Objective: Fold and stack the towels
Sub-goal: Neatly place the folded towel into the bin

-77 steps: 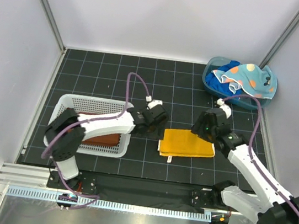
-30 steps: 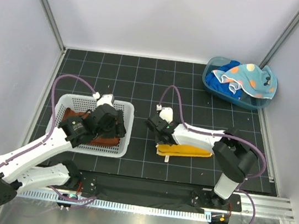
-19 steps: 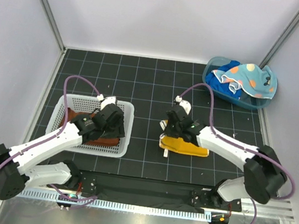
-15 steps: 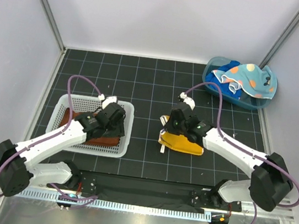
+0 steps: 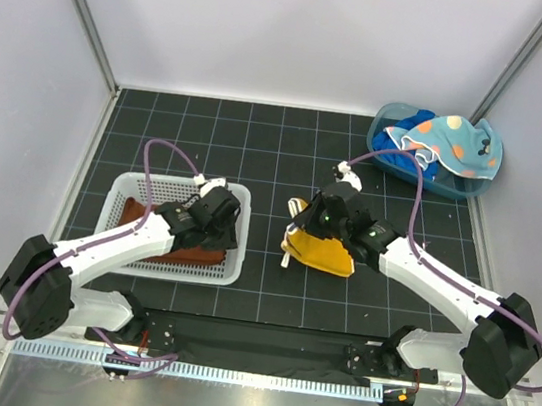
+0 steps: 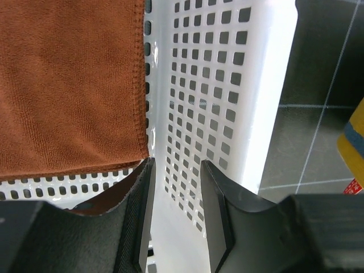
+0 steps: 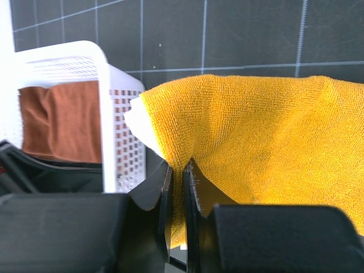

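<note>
The right gripper (image 7: 177, 165) has its jaws nearly together, pinching a fold of the yellow towel (image 7: 256, 131). In the top view that towel (image 5: 322, 256) hangs bunched from the gripper (image 5: 311, 219) at the centre of the frame, its lower edge on the black table (image 5: 259, 141), just right of the white basket (image 5: 178, 182).

The left gripper (image 6: 173, 165) is partly open, a narrow gap between its 2 fingers (image 6: 142, 216). The basket's mesh wall (image 6: 239, 85) shows in that gap; I cannot tell if the fingers touch it. The brown towel (image 6: 68, 85) lies flat on the basket floor, in the upper left of the left wrist view.

At the upper right of the top view, a blue tub (image 5: 435, 184) holds the spotted towel (image 5: 452, 138), draped over its rim, and the blue towel (image 5: 419, 118).
</note>
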You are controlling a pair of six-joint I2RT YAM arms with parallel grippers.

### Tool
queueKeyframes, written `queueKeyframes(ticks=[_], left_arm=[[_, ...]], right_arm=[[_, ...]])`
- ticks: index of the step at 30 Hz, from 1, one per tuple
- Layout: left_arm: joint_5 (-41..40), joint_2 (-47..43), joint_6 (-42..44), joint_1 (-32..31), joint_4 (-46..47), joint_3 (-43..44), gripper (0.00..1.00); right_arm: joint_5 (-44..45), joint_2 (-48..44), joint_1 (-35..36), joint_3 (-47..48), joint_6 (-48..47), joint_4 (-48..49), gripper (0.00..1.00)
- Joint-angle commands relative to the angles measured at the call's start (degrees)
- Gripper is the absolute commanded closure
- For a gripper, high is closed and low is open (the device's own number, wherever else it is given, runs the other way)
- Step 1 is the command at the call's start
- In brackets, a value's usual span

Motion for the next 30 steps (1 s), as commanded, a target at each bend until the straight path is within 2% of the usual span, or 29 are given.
queueKeyframes(ticks=[1,7,16,21,24,30], left_arm=[[1.25,1.83,-0.49,-1.29,3.40,2.76,0.59],[-3.14,-0.09,0.48,-0.77,-0.11,4.60,0.54],[-11.31,-12.04,5.66,7.57,-13.47,12.42,0.44],[-13.25,-19.24,6.37,12.85,-18.21,18.03,0.43],[-15.19,-21.01,6.46,13.21,-20.76,21.91,0.43],[-15.72,-21.98,7.42,13.21,-23.23,30.00,0.43]], right_arm=[[-1.25,-1.82,-0.03,2.52,2.06,3.29,0.99],[0.15,-1.74,2.60,4.71,3.03,3.90,0.99],[5.69,0.02,9.11,11.91,3.83,1.97,0.99],[8.85,4.85,12.53,19.56,2.68,-1.37,0.99],[10.26,8.79,15.43,25.88,2.33,-2.69,0.99],[11.14,15.30,19.48,32.57,2.68,-3.13,0.99]])
